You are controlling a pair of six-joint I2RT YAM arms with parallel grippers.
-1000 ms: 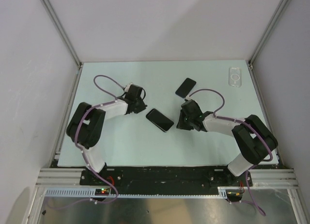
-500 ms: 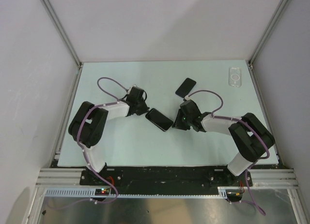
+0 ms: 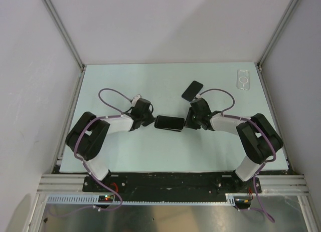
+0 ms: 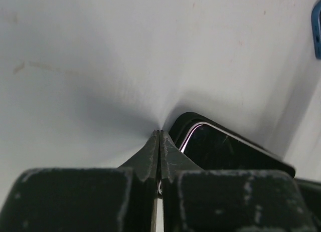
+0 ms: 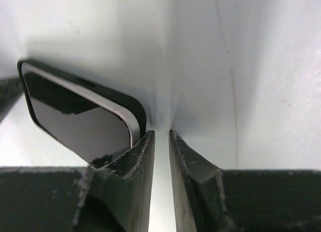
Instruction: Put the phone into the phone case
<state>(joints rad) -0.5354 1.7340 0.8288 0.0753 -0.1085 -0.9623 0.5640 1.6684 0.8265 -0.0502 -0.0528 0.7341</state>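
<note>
A black phone (image 3: 169, 123) lies flat on the table, crosswise between my two grippers. My left gripper (image 3: 151, 121) is shut and empty, with its tips at the phone's left end. The left wrist view shows the shut tips (image 4: 159, 134) beside the phone's corner (image 4: 225, 149). My right gripper (image 3: 187, 120) is at the phone's right end. In the right wrist view its jaws (image 5: 161, 135) stand almost together with nothing between them, and the left finger (image 5: 135, 152) touches the phone's corner (image 5: 80, 117). The clear phone case (image 3: 243, 79) lies at the far right corner, away from both grippers.
A second black phone (image 3: 192, 90) lies just behind the right gripper. Metal frame posts (image 3: 261, 66) and white walls bound the table. A blue edge (image 4: 317, 26) shows at the top right of the left wrist view.
The phone has turned from a diagonal to lying crosswise. Both grippers have moved in toward its two ends, the left one toward me and the right one slightly away from me.
</note>
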